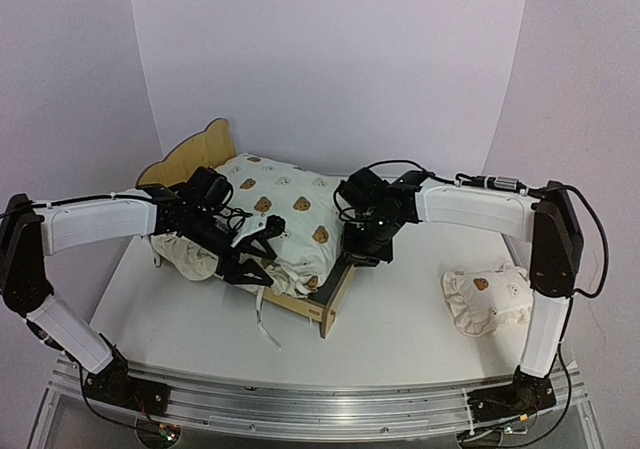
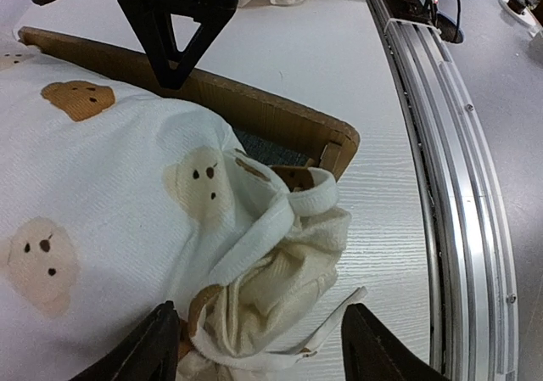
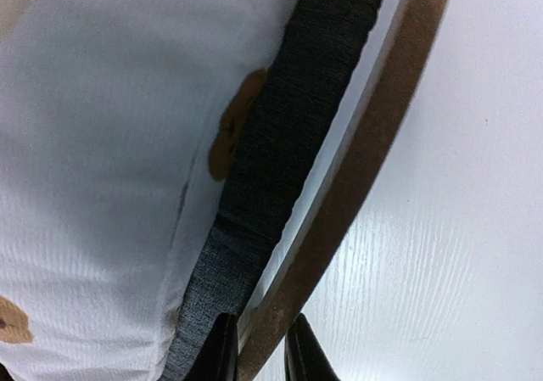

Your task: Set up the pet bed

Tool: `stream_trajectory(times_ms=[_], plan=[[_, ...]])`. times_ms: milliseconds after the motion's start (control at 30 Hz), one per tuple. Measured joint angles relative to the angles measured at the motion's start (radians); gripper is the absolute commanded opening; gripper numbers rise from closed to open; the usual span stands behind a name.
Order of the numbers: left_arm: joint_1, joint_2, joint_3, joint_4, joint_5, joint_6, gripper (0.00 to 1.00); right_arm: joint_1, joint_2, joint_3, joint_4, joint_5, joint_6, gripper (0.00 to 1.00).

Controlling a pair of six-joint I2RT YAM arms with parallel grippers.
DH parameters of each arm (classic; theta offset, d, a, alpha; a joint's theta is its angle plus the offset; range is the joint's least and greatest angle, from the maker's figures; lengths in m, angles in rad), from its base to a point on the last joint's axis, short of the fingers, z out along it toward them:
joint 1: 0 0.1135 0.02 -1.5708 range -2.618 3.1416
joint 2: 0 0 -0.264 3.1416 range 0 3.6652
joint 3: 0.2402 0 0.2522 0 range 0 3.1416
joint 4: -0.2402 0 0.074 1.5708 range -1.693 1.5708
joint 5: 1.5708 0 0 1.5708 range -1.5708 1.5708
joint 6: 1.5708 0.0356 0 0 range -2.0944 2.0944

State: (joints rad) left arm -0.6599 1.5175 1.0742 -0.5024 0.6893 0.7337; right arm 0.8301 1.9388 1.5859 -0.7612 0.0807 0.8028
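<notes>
Left gripper (image 2: 263, 343): my fingers stood wide apart, bunched corner of cream bear-print fabric cushion (image 2: 110, 211) between them. Right gripper (image 3: 259, 351): my fingers clamped side rail of light plywood pet bed (image 3: 365, 143); its dark grey base (image 3: 271, 169) just beside fingers, under cushion.

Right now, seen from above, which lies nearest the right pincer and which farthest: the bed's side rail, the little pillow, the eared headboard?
1. The side rail, gripped by the right pincer.
2. The little pillow, off to its right.
3. The eared headboard, far back left.
</notes>
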Motion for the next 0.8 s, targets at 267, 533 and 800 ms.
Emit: stream_trajectory(times_ms=[267, 533, 800], plan=[[0.008, -0.031, 0.012, -0.067, -0.028, 0.061, 0.66, -0.141, 0.007, 0.024, -0.023, -0.052, -0.116, 0.14], [0.008, 0.034, 0.02, -0.054, -0.166, 0.14, 0.64, -0.245, 0.043, 0.126, -0.08, -0.142, -0.407, 0.4], [0.008, 0.186, 0.057, -0.027, -0.261, 0.199, 0.51, -0.241, -0.077, 0.089, -0.121, -0.142, -0.462, 0.42]])
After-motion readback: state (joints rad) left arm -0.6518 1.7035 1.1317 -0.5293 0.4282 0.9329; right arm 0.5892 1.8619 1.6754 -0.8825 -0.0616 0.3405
